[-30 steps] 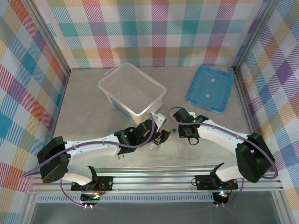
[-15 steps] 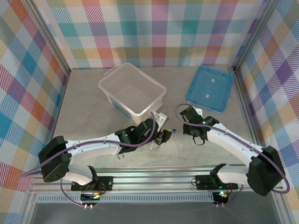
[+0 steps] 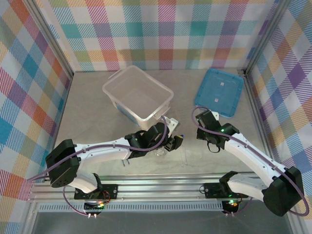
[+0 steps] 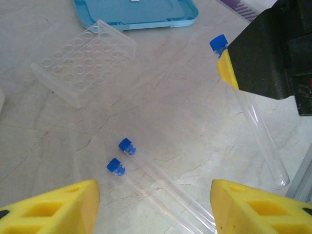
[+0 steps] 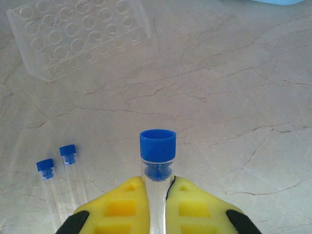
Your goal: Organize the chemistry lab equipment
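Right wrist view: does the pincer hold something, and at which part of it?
Yes. The right pincer is shut on a blue-capped tube, gripping the clear glass just below its cap. The left pincer is open and holds nothing.

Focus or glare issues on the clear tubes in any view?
Top external: flat, even light, no hard shadows; glass nearly vanishes on the table. Left wrist: sharp, the two lying tubes read mostly by their blue caps. Right wrist: the held tube in the right claw is crisp, no glare.
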